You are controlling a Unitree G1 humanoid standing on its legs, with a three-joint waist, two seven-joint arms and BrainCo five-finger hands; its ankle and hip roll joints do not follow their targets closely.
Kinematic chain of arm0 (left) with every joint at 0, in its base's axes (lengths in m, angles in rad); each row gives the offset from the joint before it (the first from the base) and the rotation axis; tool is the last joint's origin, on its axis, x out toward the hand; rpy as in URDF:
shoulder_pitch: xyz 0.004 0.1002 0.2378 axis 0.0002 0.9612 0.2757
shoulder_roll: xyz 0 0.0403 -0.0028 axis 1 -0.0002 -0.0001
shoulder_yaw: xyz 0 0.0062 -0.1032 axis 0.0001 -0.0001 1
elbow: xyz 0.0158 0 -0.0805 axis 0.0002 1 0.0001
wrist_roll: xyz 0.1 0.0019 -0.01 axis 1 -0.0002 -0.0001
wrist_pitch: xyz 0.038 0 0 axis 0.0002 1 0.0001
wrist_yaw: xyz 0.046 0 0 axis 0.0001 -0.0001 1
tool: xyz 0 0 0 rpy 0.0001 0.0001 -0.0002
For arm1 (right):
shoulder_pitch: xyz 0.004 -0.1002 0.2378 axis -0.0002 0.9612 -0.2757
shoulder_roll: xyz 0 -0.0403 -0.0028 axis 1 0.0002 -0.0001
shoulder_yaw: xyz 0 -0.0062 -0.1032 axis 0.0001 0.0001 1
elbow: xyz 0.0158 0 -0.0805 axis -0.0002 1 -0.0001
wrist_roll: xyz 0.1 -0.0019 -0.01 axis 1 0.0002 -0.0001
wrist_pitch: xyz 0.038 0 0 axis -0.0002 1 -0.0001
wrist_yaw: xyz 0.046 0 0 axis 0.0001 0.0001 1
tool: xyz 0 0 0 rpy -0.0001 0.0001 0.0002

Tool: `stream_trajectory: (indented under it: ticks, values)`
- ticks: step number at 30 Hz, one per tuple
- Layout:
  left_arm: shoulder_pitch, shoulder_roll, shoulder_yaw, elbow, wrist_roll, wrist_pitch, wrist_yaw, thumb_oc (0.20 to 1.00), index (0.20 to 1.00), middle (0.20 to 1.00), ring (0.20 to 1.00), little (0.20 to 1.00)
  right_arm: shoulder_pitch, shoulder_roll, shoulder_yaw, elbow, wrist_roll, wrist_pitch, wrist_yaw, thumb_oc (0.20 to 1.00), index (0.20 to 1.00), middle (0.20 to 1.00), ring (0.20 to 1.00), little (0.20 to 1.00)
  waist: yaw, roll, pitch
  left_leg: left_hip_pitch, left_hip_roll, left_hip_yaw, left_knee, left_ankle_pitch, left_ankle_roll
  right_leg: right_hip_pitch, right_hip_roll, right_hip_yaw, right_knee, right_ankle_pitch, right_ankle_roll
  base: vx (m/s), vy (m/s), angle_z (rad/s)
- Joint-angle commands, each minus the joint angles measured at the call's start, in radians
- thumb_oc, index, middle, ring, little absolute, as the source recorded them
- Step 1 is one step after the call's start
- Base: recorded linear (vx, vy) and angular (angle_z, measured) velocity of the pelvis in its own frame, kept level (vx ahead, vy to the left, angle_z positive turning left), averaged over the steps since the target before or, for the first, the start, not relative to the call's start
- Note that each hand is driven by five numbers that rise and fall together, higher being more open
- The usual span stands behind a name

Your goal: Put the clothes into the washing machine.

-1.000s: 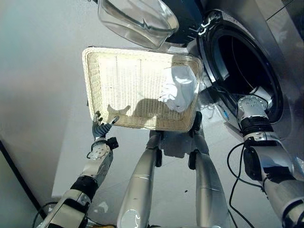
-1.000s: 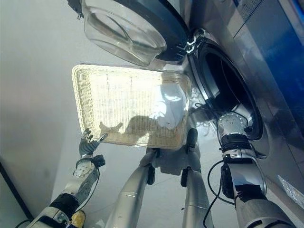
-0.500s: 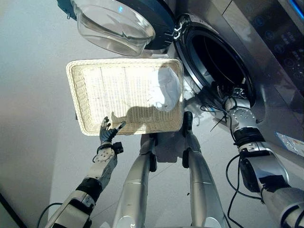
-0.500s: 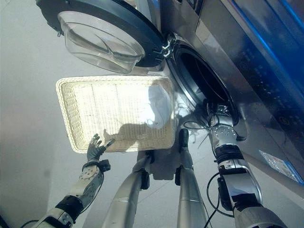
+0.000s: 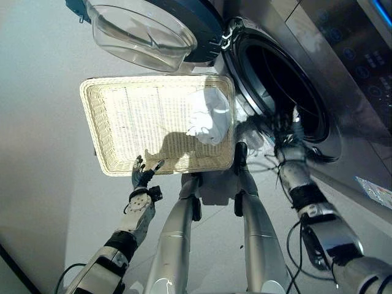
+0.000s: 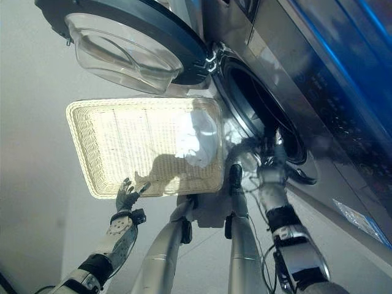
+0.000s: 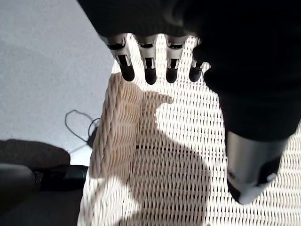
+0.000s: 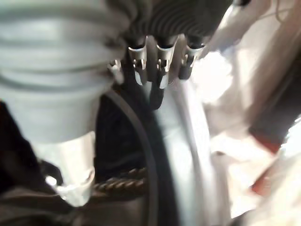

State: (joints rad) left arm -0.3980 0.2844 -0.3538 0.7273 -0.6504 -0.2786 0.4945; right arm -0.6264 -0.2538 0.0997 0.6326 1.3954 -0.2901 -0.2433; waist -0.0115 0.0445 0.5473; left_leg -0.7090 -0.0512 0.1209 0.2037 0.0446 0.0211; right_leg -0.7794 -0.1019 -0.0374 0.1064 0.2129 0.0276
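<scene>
A white cloth [image 5: 208,116] lies bunched at the right end of the cream wicker basket [image 5: 89,125] on the floor before the washing machine. The machine's dark drum opening [image 5: 282,79] gapes to the basket's right. My left hand [image 5: 141,176] hovers open at the basket's near rim [image 7: 117,122], its straight fingers [image 7: 148,70] over the weave, holding nothing. My right hand [image 5: 285,128] is at the lower lip of the drum opening. Its fingers [image 8: 157,66] are straight along the grey rubber seal [image 8: 56,70], with nothing in them.
The round glass door [image 5: 147,30] stands swung open above the basket's far side. The machine's silver front with its control panel [image 5: 361,55] runs along the right. Pale floor [image 5: 43,184] lies left of the basket.
My right hand has drawn back out of the drum to its lower rim. The camera has shifted. My left hand stays by the basket's near edge, and the cloth has not moved.
</scene>
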Motion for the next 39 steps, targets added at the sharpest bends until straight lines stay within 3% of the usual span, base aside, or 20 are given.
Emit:
stream_trajectory:
  ticks: [1, 6, 9, 10, 14, 15, 16, 17, 18, 19, 20, 22, 27, 39]
  values:
    - [0.056, -0.017, 0.039, -0.013, -0.001, -0.046, 0.046, 1.000, 1.000, 1.000, 1.000, 1.000, 0.050, -0.006, 0.027, -0.095, -0.063, -0.049, 0.028, 1.000, 1.000, 1.000, 1.000, 1.000, -0.003, 0.057, -0.027, 0.007, 0.004, -0.051, -0.103, 0.077, -0.068, 0.004, 0.064, -0.049, 0.100, -0.117, 0.041, -0.07, 0.081, 0.00]
    - [0.098, -0.040, 0.052, -0.040, -0.002, -0.071, 0.122, 1.000, 1.000, 1.000, 1.000, 1.000, 0.177, 0.035, 0.108, -0.193, -0.248, -0.102, 0.007, 1.000, 1.000, 1.000, 1.000, 1.000, -0.018, 0.047, -0.027, 0.022, 0.006, -0.050, -0.124, 0.081, -0.066, 0.014, 0.068, -0.035, 0.092, -0.119, 0.046, -0.04, 0.081, 0.00]
    - [0.108, -0.054, 0.065, -0.044, -0.007, -0.075, 0.144, 1.000, 1.000, 1.000, 1.000, 1.000, 0.208, 0.036, 0.169, -0.230, -0.561, -0.134, -0.067, 1.000, 1.000, 1.000, 1.000, 1.000, -0.022, 0.042, -0.027, 0.017, 0.005, -0.053, -0.136, 0.094, -0.065, 0.012, 0.068, -0.031, 0.081, -0.106, 0.047, -0.06, 0.045, 0.03]
    - [0.116, -0.060, 0.071, -0.049, -0.010, -0.067, 0.146, 1.000, 1.000, 1.000, 1.000, 1.000, 0.205, 0.012, 0.213, -0.234, -0.828, -0.126, -0.151, 1.000, 1.000, 1.000, 1.000, 1.000, -0.020, 0.040, -0.027, 0.025, 0.004, -0.055, -0.138, 0.089, -0.067, 0.021, 0.064, -0.034, 0.081, -0.114, 0.051, -0.07, 0.028, 0.06]
    - [0.119, -0.061, 0.093, -0.039, -0.016, -0.047, 0.116, 1.000, 1.000, 1.000, 1.000, 1.000, 0.169, -0.072, 0.300, -0.233, -1.325, -0.034, -0.329, 1.000, 1.000, 1.000, 1.000, 1.000, -0.011, 0.038, -0.027, 0.024, 0.001, -0.064, -0.135, 0.092, -0.068, 0.025, 0.055, -0.042, 0.082, -0.114, 0.058, -0.04, 0.008, 0.05]
    - [0.114, -0.060, 0.095, -0.038, -0.016, -0.046, 0.114, 1.000, 1.000, 1.000, 1.000, 1.000, 0.160, -0.080, 0.304, -0.233, -1.348, -0.036, -0.341, 1.000, 1.000, 1.000, 1.000, 1.000, -0.009, 0.038, -0.027, 0.015, 0.002, -0.064, -0.135, 0.098, -0.068, 0.019, 0.055, -0.043, 0.079, -0.106, 0.058, -0.02, -0.019, 0.09]
    - [0.119, -0.056, 0.096, -0.033, -0.017, -0.044, 0.102, 1.000, 1.000, 1.000, 1.000, 1.000, 0.148, -0.108, 0.324, -0.232, -1.476, -0.011, -0.359, 1.000, 1.000, 1.000, 1.000, 1.000, -0.006, 0.039, -0.027, 0.022, 0.000, -0.067, -0.133, 0.092, -0.068, 0.026, 0.053, -0.047, 0.085, -0.116, 0.061, -0.04, -0.032, 0.11]
    - [0.109, -0.047, 0.101, -0.014, -0.023, -0.035, 0.071, 1.000, 1.000, 1.000, 1.000, 1.000, 0.091, -0.170, 0.376, -0.221, -1.763, 0.050, -0.421, 1.000, 1.000, 1.000, 1.000, 1.000, 0.004, 0.039, -0.027, 0.024, -0.002, -0.071, -0.130, 0.093, -0.070, 0.030, 0.048, -0.056, 0.088, -0.118, 0.067, -0.04, -0.029, 0.11]
    - [0.105, -0.046, 0.103, -0.013, -0.023, -0.035, 0.071, 1.000, 1.000, 1.000, 1.000, 1.000, 0.086, -0.169, 0.376, -0.220, -1.765, 0.050, -0.423, 1.000, 1.000, 1.000, 1.000, 1.000, 0.004, 0.040, -0.027, 0.016, -0.001, -0.071, -0.130, 0.098, -0.070, 0.024, 0.048, -0.057, 0.085, -0.111, 0.067, -0.04, -0.057, 0.12]
    - [0.097, -0.039, 0.103, 0.003, -0.025, -0.029, 0.050, 1.000, 1.000, 1.000, 1.000, 1.000, 0.029, -0.214, 0.435, -0.213, -1.988, 0.143, -0.438, 1.000, 1.000, 1.000, 1.000, 1.000, 0.014, 0.040, -0.027, 0.024, -0.002, -0.076, -0.128, 0.092, -0.070, 0.033, 0.044, -0.065, 0.092, -0.121, 0.073, -0.03, -0.072, 0.11]
    - [0.088, -0.031, 0.102, 0.017, -0.026, -0.024, 0.034, 1.000, 1.000, 1.000, 1.000, 1.000, -0.013, -0.240, 0.477, -0.203, -2.061, 0.185, -0.436, 1.000, 1.000, 1.000, 1.000, 1.000, 0.023, 0.040, -0.027, 0.024, -0.003, -0.079, -0.128, 0.092, -0.070, 0.034, 0.041, -0.072, 0.094, -0.122, 0.076, -0.03, -0.128, 0.20]
    - [0.064, -0.006, 0.095, 0.049, -0.031, -0.014, -0.005, 1.000, 1.000, 1.000, 1.000, 1.000, -0.124, -0.292, 0.571, -0.156, -2.088, 0.217, -0.411, 1.000, 1.000, 1.000, 1.000, 1.000, 0.045, 0.036, -0.027, 0.026, -0.002, -0.089, -0.127, 0.091, -0.070, 0.041, 0.035, -0.091, 0.097, -0.125, 0.084, -0.04, -0.134, 0.26]
    - [0.011, 0.034, 0.067, 0.100, -0.056, -0.004, -0.050, 1.000, 1.000, 1.000, 1.000, 1.000, -0.270, -0.331, 0.702, -0.096, -2.090, 0.209, -0.360, 1.000, 1.000, 1.000, 1.000, 1.000, 0.079, 0.021, -0.027, 0.012, -0.001, -0.111, -0.125, 0.097, -0.072, 0.038, 0.028, -0.120, 0.102, -0.123, 0.092, -0.03, -0.072, 0.19]
    - [-0.015, 0.047, 0.020, 0.111, -0.062, -0.005, -0.077, 1.000, 1.000, 1.000, 1.000, 1.000, -0.391, -0.300, 0.801, 0.079, -2.032, 0.301, -0.321, 1.000, 1.000, 1.000, 1.000, 1.000, 0.136, 0.029, -0.027, -0.024, -0.007, -0.154, -0.119, 0.093, -0.067, 0.014, 0.017, -0.157, 0.144, -0.148, 0.099, 0.00, -0.053, 0.15]
